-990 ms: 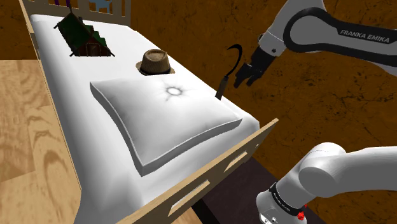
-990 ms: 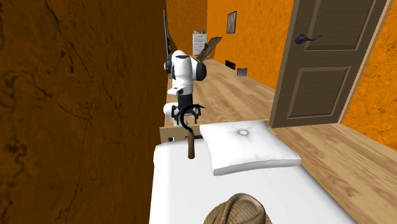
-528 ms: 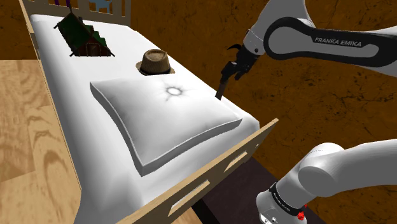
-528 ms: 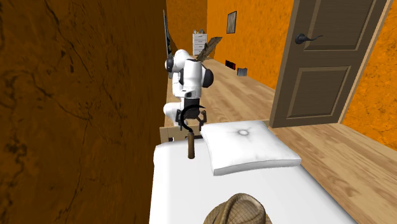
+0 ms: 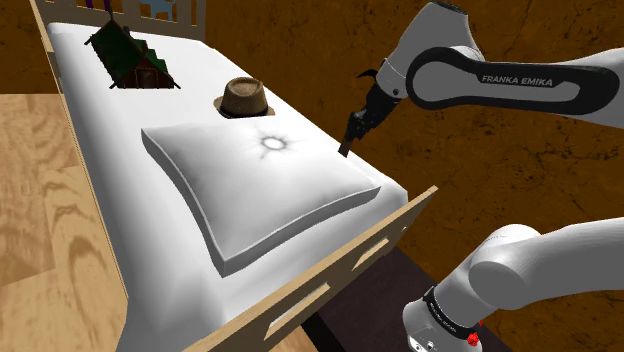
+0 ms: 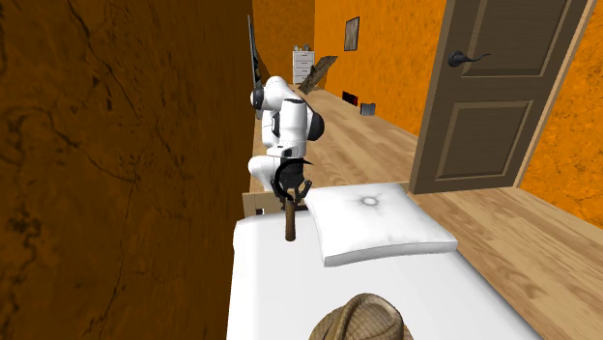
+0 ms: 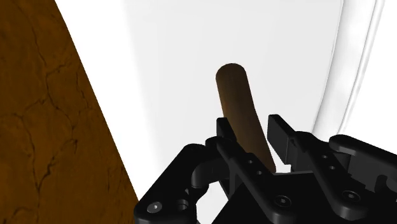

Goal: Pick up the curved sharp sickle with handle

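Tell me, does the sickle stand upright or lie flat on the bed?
Upright. In the second exterior view the sickle stands with its handle end down on the bed; the shoulder view shows its blade curving above.

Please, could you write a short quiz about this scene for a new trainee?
1. True or false: the hat rests on the bed, off the pillow.
2. What stands between the fingers of the end effector? A) hat brim B) brown handle of the sickle C) pillow corner
3. In the shoulder view, the sickle stands by which side of the pillow?
Key: 1 true; 2 B; 3 right.
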Motion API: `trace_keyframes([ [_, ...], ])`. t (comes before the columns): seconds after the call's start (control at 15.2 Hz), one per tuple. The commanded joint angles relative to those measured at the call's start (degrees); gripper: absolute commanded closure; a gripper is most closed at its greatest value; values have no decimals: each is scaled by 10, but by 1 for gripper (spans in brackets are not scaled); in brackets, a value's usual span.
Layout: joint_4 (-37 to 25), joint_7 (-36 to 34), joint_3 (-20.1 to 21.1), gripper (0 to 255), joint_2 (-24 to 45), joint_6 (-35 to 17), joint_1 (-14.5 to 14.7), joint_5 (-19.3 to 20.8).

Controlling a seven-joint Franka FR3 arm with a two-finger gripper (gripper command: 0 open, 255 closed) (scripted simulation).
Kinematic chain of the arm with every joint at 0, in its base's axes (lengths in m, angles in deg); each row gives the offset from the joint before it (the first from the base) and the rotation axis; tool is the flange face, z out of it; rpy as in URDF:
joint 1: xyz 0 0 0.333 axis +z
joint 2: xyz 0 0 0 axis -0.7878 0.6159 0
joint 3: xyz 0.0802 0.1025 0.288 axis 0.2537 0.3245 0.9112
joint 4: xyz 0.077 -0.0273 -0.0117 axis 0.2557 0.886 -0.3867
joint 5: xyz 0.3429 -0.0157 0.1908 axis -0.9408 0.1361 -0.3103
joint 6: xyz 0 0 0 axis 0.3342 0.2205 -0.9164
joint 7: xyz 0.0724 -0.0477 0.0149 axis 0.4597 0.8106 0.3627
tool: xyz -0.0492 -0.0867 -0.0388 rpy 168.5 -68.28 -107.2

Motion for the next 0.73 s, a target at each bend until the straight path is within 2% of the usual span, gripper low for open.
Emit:
trace_keyframes([
  [0.0, 1, 0, 0, 255, 0, -1, 0, 0],
  [0.46, 1, 0, 0, 255, 0, -1, 0, 0],
  [0.66, -21, 3, -2, 255, -2, 23, 0, -1],
])
